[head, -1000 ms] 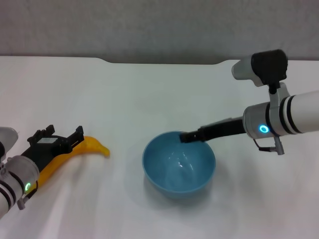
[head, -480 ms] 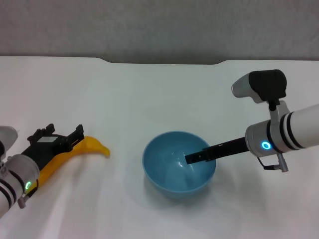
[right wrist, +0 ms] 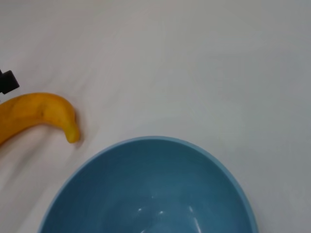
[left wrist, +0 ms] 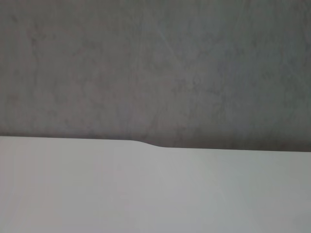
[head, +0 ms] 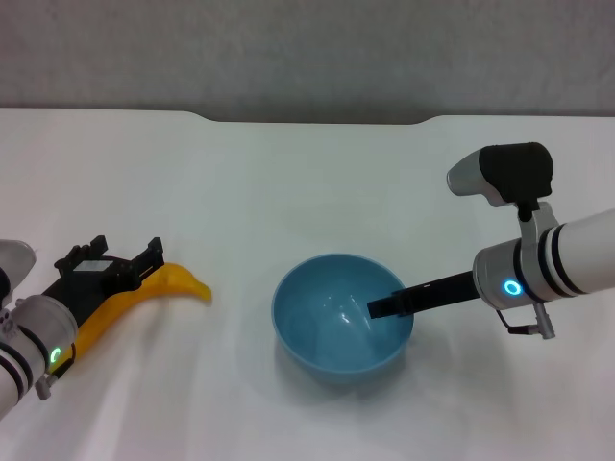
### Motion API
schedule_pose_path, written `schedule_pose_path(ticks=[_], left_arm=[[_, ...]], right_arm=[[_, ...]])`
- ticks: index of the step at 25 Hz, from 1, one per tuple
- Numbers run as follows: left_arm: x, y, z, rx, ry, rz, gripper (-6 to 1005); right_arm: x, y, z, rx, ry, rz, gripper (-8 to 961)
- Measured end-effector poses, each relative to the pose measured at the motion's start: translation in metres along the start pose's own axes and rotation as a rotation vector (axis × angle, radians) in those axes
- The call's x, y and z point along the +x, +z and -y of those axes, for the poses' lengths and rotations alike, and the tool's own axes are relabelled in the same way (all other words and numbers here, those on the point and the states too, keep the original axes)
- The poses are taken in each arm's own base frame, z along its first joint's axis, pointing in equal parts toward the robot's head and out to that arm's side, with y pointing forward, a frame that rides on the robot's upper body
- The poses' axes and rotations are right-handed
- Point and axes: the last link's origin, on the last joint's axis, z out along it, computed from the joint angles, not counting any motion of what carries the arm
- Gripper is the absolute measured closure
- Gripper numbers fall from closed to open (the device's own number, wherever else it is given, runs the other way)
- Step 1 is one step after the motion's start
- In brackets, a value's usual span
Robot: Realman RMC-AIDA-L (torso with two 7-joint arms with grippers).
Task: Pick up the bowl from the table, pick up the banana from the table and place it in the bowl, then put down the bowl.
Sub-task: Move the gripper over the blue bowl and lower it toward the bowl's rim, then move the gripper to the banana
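One bowl [head: 343,326], light blue, upright on the white tabletop [head: 288,182]. One banana [head: 135,303] left of the bowl, under the open left claw [head: 113,268]. Right claw [head: 384,309] reaching over the bowl's right rim; finger spread impossible to tell.
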Motion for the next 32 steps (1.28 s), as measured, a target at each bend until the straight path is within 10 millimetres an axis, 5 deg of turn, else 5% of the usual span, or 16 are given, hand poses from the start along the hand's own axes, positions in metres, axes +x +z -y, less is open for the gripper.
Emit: schedule_pose_path(ticks=[8,17,24,32], left_arm=[[0.0,0.0,-0.001,-0.001,0.0,0.001,176],[-0.002,-0.001,-0.001,-0.002,0.001,0.006,182],[0.003,0.007,-0.019,-0.056,0.049,0.042,186],[0.042,0.018,-0.038,-0.031,0.205,0.136,191]], right_arm=[[0.007,-0.001,0.01,0.037,0.03,0.033,495],[0.008,-0.006,0.018,0.063,0.038,0.089,905],[0.017,-0.016,0.026,0.066,0.069,0.144,909],[0.025,-0.017,0.029,0.07,0.061,0.132,916]])
